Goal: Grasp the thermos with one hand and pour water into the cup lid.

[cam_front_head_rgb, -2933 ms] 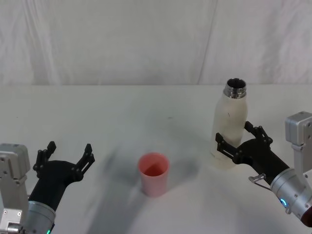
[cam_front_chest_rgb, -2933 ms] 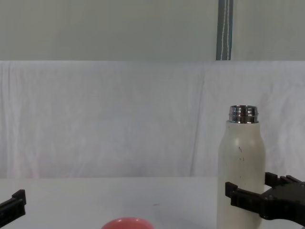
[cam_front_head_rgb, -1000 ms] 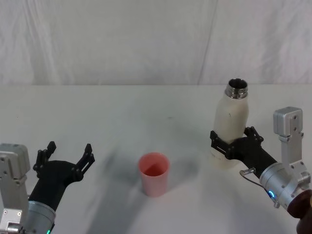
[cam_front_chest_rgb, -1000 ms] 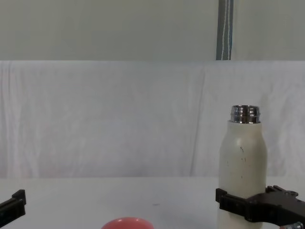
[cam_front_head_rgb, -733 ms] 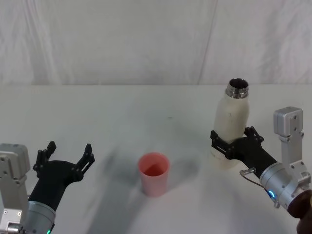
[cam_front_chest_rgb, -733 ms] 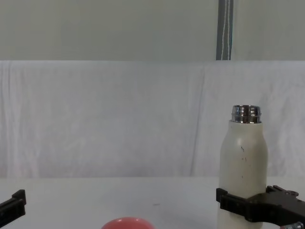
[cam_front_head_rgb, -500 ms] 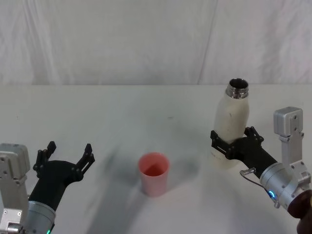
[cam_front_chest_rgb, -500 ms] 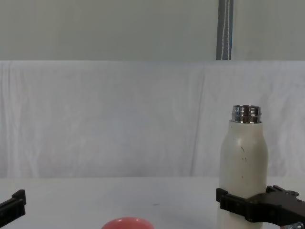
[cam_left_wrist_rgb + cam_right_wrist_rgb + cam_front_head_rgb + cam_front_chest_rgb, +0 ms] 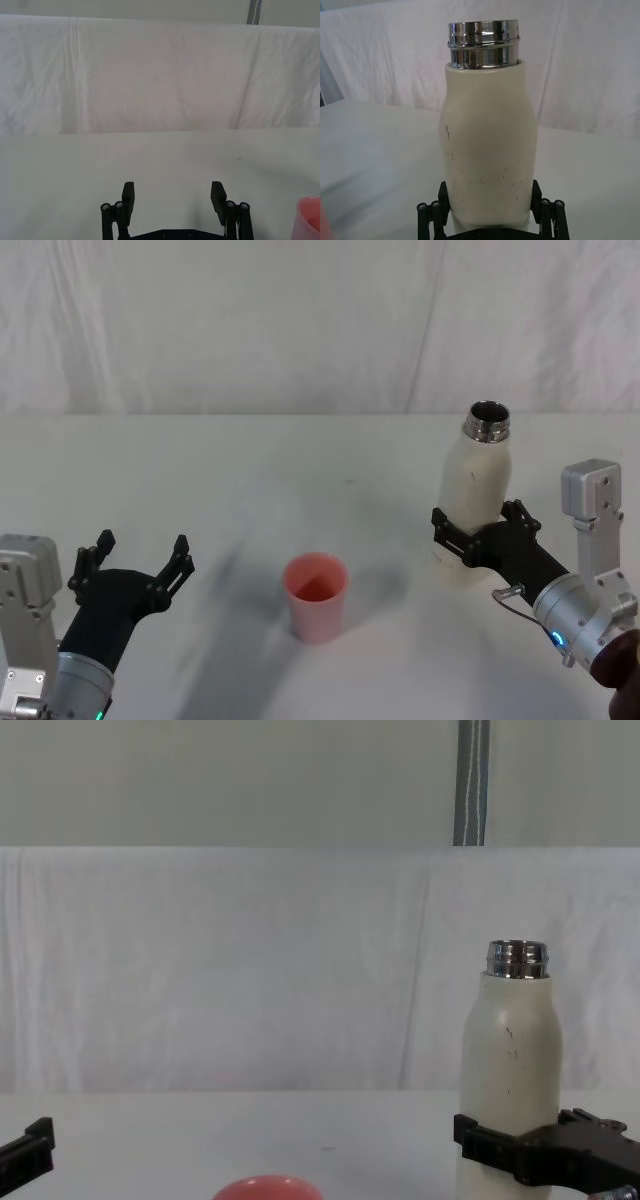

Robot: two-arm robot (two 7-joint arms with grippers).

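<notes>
Your right hand (image 9: pixel 478 538) is clamped low on the upright thermos (image 9: pixel 474 490) at the worktop's (image 9: pixel 250 470) right; the cup lid (image 9: pixel 317 597) stands well apart, mid-worktop; your left hand (image 9: pixel 135 565) rests spread apart, front left.

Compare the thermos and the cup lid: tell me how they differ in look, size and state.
The thermos is tall, cream-white with a shiny steel neck; the cup lid is short, salmon-pink and far smaller. The thermos narrows to a small mouth, while the cup lid has a wide open top. The right gripper is closed around the thermos's lower body; the cup lid stands free, with the open left gripper apart from it. Both stand upright on the table, uncapped.
</notes>
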